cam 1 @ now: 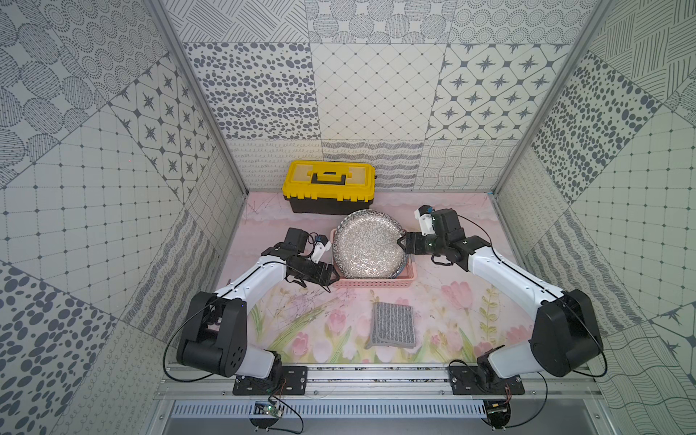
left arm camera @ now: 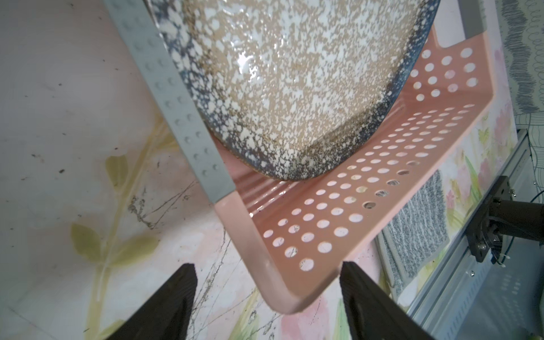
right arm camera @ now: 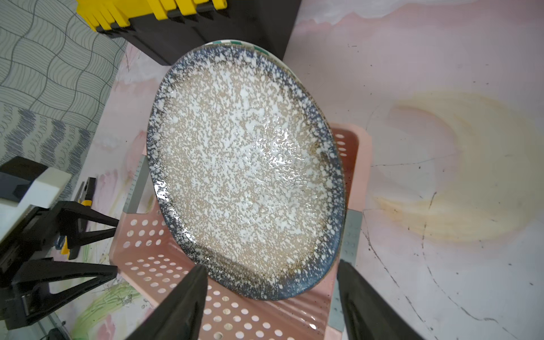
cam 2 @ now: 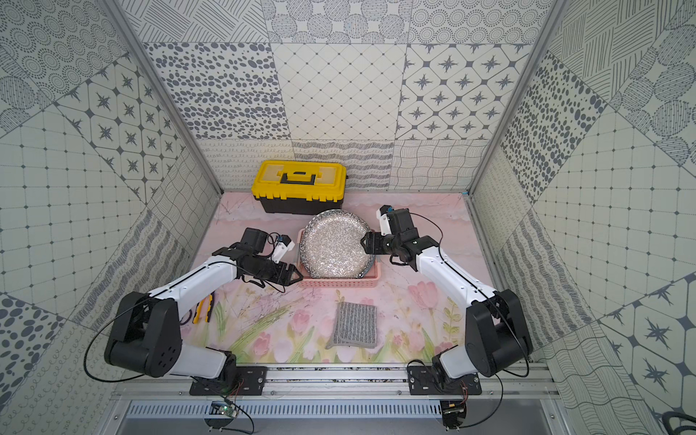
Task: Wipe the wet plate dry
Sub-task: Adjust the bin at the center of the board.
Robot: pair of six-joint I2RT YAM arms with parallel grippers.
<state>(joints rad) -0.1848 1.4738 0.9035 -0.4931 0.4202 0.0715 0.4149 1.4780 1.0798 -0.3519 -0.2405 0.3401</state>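
**Right wrist view: jaws spread around the plate rim**

Right gripper is spread, with the rim of the round speckled beige ceramic plate with a dark blue edge between its fingers. I cannot tell whether a pad touches it. Left gripper is spread too, straddling a front corner of the pink perforated plastic basket and pinching nothing. Judgement: left is set to steady the basket while right takes the plate by its rim.

The plate stands tilted inside the basket, leaning toward the basket's far side, with wet glints on its face. Propped like that, its rim is free to grab. The grey ribbed cloth lies flat in front of the basket, well apart and untouched. The yellow-and-black toolbox sits just behind the basket.

Hidden:
- The plate's foot is behind the basket wall in both top views.
- A second plate with a green-checked rim is mostly covered by the speckled one.
- The left wrist view cuts off the plate's top.
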